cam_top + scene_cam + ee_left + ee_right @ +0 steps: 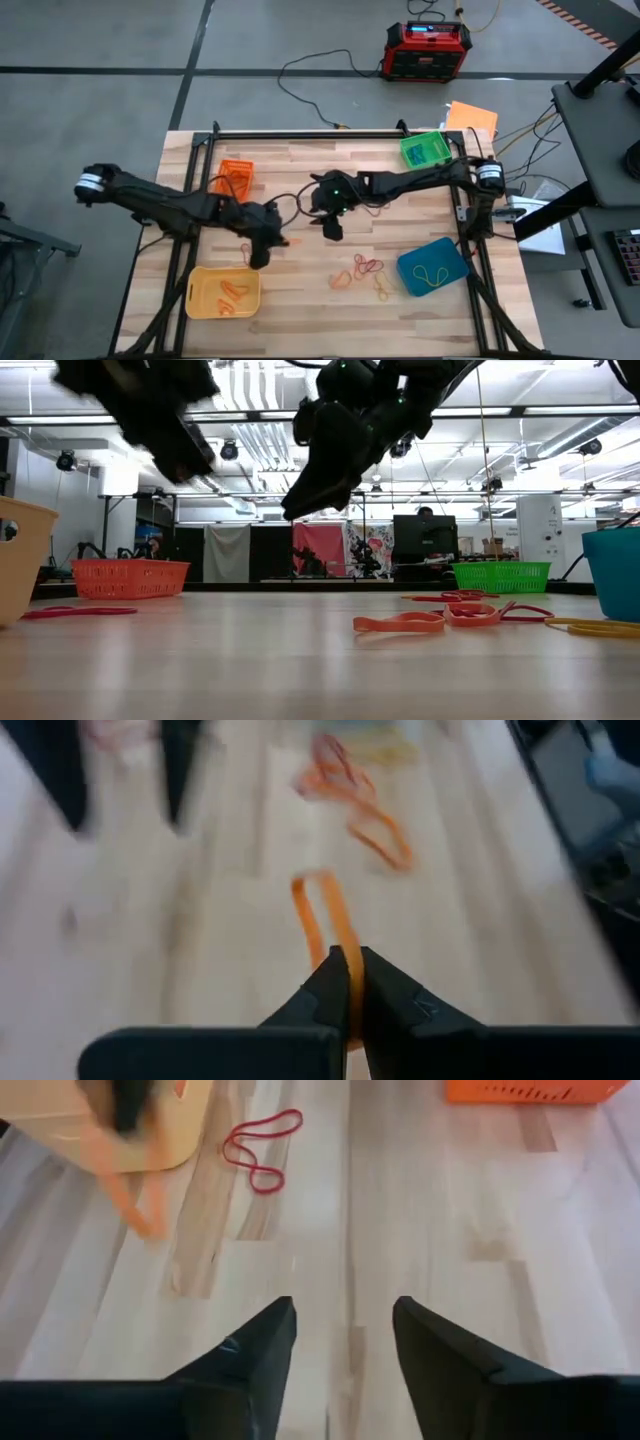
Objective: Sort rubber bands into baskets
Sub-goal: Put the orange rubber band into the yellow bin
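Note:
My left gripper (348, 982) is shut on an orange rubber band (322, 905) and stands well above the table, just off the yellow basket's (222, 292) far right corner. That basket holds a few orange bands. My right gripper (345, 1335) hangs open over the bare table middle (333, 230), with nothing between its fingers. A red band (262, 1150) lies flat on the wood near the yellow basket. Several loose orange, red and yellow bands (362, 270) lie in a cluster right of centre. An orange basket (236, 175), a green one (425, 150) and a blue one (432, 266) rest on the table. My left gripper pinches one end of the orange band's loop (341, 944) between its two fingertips. The fingers slant downward. The rest of the loop hangs out past the tips, slack, and shows blurred below the gripper in the right wrist view (130, 1195).
The blue basket holds a yellow band (432, 274). A black frame rail (300, 135) runs along the table's far edge. A red-black box (427, 50) and cables lie on the floor beyond. Bare wood lies between the two grippers and the cluster.

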